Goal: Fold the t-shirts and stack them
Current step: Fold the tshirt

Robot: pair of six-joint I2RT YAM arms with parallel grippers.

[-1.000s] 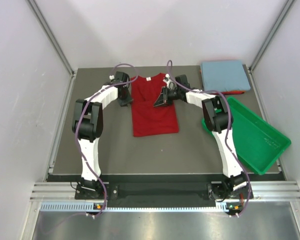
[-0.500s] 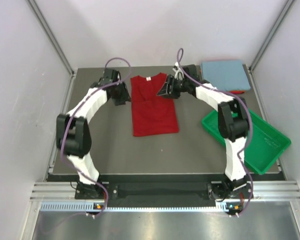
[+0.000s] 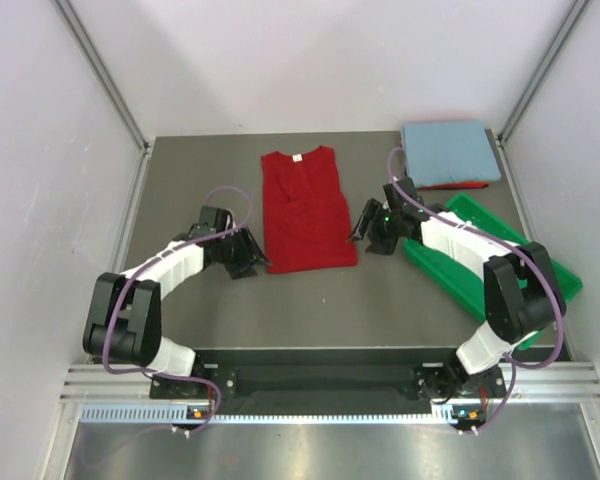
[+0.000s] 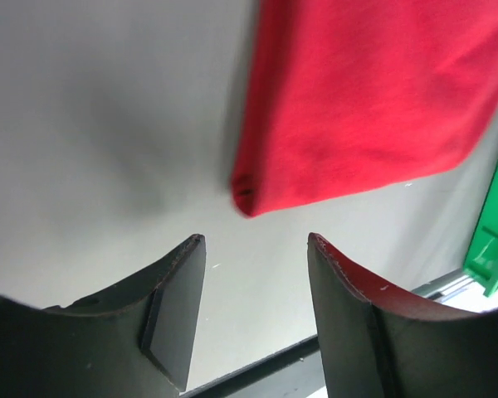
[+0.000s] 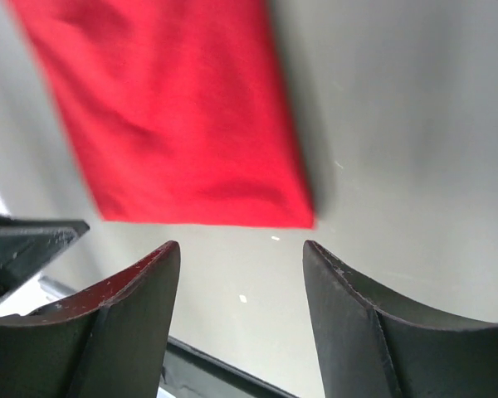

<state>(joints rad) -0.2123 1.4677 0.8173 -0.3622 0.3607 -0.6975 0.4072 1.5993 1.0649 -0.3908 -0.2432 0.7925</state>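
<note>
1. Nearest, two arms bolted at the near edge of one dark table (image 3: pixel 310 315), both bent low and reaching inward.
2. On the left, the left gripper (image 3: pixel 248 262) just beside the near left corner of the middle shirt. Jaws parted, nothing between them but bare table. Shirt corner just beyond the fingertips, apart from them.
3. On the right, the right gripper (image 3: pixel 365 228) just off that shirt's right edge. Jaws spread wide, also empty.
4. Three t-shirts counted. Between the two grippers at mid-table, the dark red t-shirt (image 3: pixel 305 210), folded to a long rectangle, small white neck label at its far end.
5. One green tray (image 3: pixel 520 285) on the right side, set at an angle, partly covered by the right arm.
6. Far right corner: the light blue t-shirt (image 3: pixel 450 152), folded flat, on top of the second red t-shirt (image 3: pixel 462 184).
7. Hidden or unclear: only a thin strip of that lower red shirt visible, so fold not judgeable. Both wrist views soft, the middle shirt cut off at the frame edges. Only a sliver of tray in the left wrist view.
</note>
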